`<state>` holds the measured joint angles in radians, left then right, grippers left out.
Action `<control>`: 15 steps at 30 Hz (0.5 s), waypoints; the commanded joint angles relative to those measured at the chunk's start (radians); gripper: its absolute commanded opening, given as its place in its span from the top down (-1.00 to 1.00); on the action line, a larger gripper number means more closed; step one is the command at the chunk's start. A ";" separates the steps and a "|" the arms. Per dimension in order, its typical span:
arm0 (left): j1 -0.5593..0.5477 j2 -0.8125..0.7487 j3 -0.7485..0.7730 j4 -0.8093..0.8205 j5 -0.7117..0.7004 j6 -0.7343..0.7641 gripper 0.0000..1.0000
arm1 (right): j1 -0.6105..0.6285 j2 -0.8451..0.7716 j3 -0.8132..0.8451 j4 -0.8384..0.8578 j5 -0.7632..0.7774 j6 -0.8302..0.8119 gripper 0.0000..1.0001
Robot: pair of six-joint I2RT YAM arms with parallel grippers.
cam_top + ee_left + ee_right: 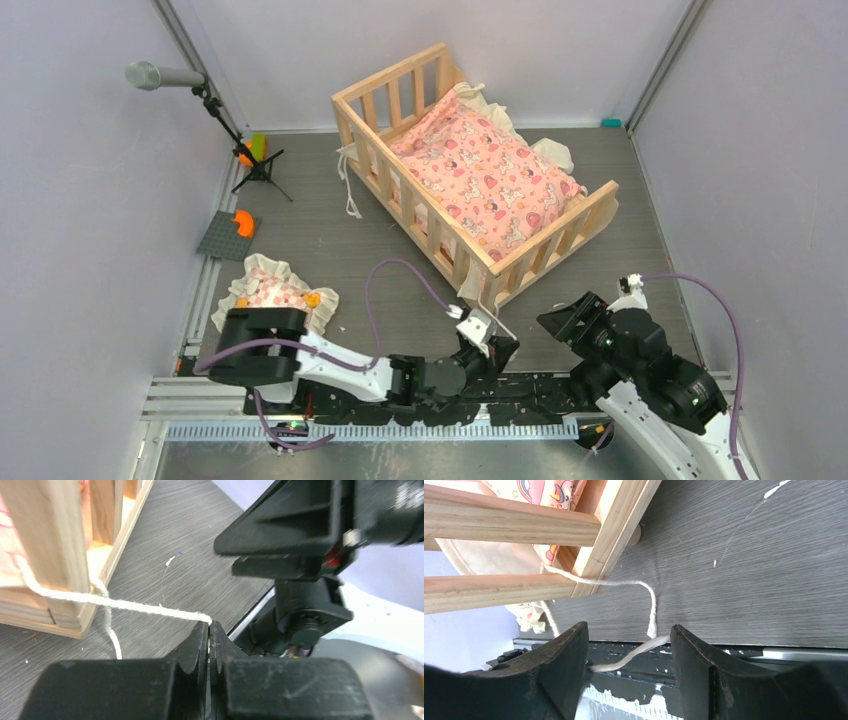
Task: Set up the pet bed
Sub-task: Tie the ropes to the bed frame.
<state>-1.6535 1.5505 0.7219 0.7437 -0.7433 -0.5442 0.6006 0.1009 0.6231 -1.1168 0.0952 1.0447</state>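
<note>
The left claw (210, 630) is pressed together, pinching a white cord (125, 606) that runs taut from its tips to the bed (50, 545) post just ahead. The right claw (629, 645) is spread, with a loose cord end (652, 622) hanging beyond its fingers, seemingly touching neither. A harder left pull may skid the light bed toward it across the surface (749, 570), or the thin cord may slip free. The right may close on air. Beyond, the cushion (490, 180) could shift.

The grey table (330, 250) bears the pet bed (420, 188), a frilled pillow (275, 295) and perhaps a grey baseplate (225, 237).
</note>
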 commanded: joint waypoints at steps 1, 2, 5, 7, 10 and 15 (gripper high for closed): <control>-0.003 0.150 0.006 0.321 -0.045 0.103 1.00 | 0.002 -0.018 0.050 -0.016 0.059 0.015 -0.31; -0.003 0.185 0.005 0.382 -0.045 0.121 1.00 | 0.002 -0.018 0.052 -0.020 0.062 0.015 -0.30; -0.003 0.297 0.014 0.553 -0.055 0.172 1.00 | 0.002 -0.026 0.054 -0.028 0.066 0.018 -0.30; -0.003 0.353 0.026 0.647 -0.070 0.221 1.00 | 0.002 -0.034 0.051 -0.032 0.067 0.022 -0.29; -0.002 0.401 0.053 0.687 -0.125 0.278 1.00 | 0.002 -0.046 0.048 -0.038 0.072 0.028 -0.29; -0.002 0.436 0.068 0.687 -0.201 0.346 1.00 | 0.002 -0.045 0.052 -0.048 0.077 0.026 -0.28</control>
<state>-1.6508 1.9751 0.7559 1.2942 -0.8558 -0.2867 0.6006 0.0631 0.6453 -1.1603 0.1383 1.0550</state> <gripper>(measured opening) 0.010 0.644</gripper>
